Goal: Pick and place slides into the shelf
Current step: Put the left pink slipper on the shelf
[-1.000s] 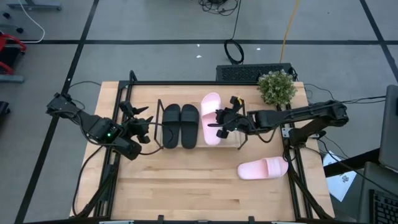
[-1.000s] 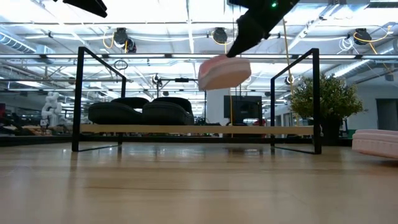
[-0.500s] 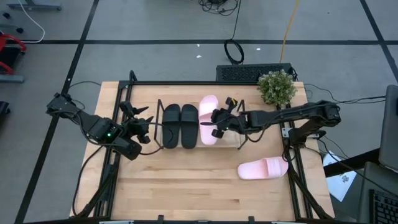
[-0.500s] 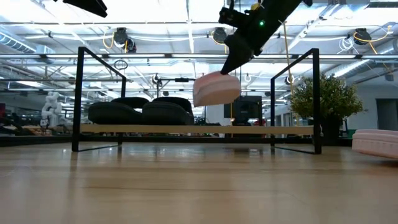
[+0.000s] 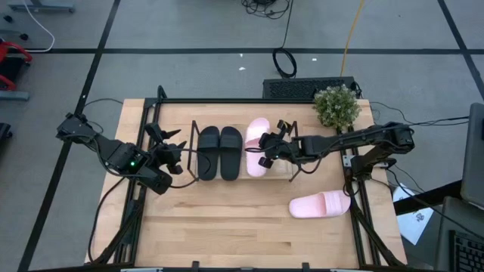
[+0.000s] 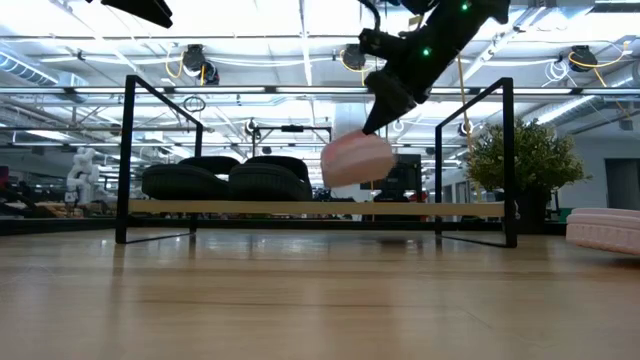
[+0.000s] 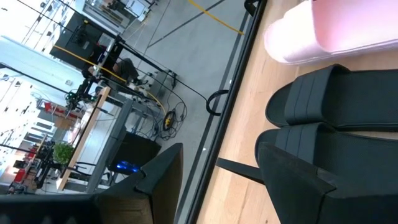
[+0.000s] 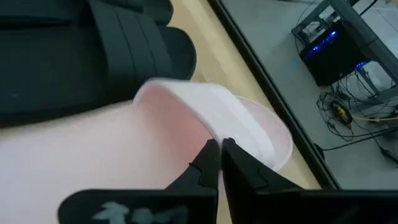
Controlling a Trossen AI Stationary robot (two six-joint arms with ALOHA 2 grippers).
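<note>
Two black slides [image 5: 219, 153] lie side by side on the shelf [image 5: 281, 175], at its left end. My right gripper [image 5: 265, 148] is over the shelf and shut on a pink slide [image 5: 255, 137], which hangs just right of the black pair and above the wooden board [image 6: 300, 208]. The second pink slide [image 5: 320, 204] lies on its sole on the table, right of and nearer than the shelf. My left gripper [image 5: 172, 151] waits open just left of the shelf's left wire end. Its wrist view shows the black slides [image 7: 339, 124] and the pink slide [image 7: 323, 28]. My right gripper holds the pink slide by its wide strap [image 8: 214, 115], pinched at the strap's edge between the two fingers [image 8: 208, 163]. The fingers slant down from the table's right side. The slide [image 6: 357, 160] hangs below the gripper, clear of the shelf board.
A potted plant [image 5: 336, 106] stands at the table's far right corner, behind the right arm. The shelf's black wire ends [image 6: 128, 160] [image 6: 508, 160] rise on both sides. Bare board lies right of the held slide, and open table in front of the shelf.
My right gripper has moved slightly toward the table's left and come down, staying shut. The pink slide has sunk with it from high above the shelf to just over the board, beside the black slides.
</note>
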